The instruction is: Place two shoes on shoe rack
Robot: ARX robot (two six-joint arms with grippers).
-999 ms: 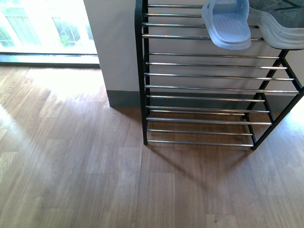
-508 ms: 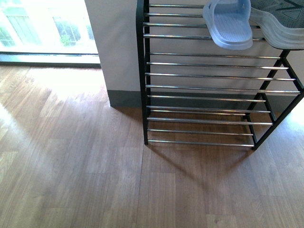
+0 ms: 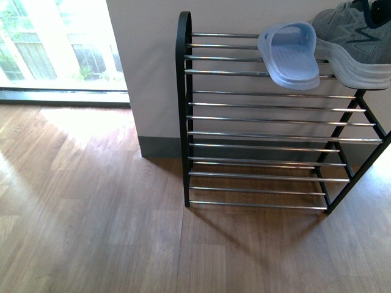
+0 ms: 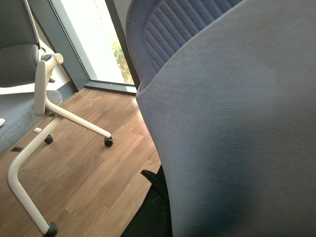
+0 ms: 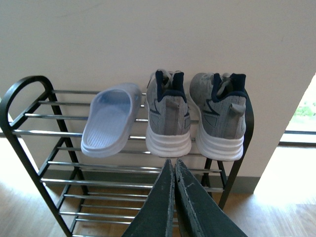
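Right pincer: my right gripper (image 5: pixel 174 165) is showing its two dark fingers pressed together, gripping nothing, hanging just in front of the rack's top shelf, below the nearer sneaker's heel.
Left pincer: the left wrist view is being filled by a pale blue ribbed surface (image 4: pixel 237 118), which I am judging to be the second slide held close to the lens. The jaws are standing almost fully closed.
Shoe rack: the shoe rack (image 3: pixel 183 110) is standing against the wall, and its lower chrome bars are carrying nothing.
Blue slide: one blue slide (image 5: pixel 109 118) is lying on the top shelf toward the rounded end piece, long axis running front to back, strap end at the wall, the other end overhanging the front bar.
Sneakers: the grey sneakers (image 5: pixel 196 113) are sitting side by side at the opposite end of that shelf, just beside the slide, toes to the wall, heels hanging over the front edge.
Surroundings: an office chair (image 4: pixel 34 98) is standing on the wood floor (image 3: pixel 91 232) by the window.
Risk: I am worrying that the overhanging slide tips off between the thin bars if an arm brushes it, and that a second slide set crooked slips through the gaps.
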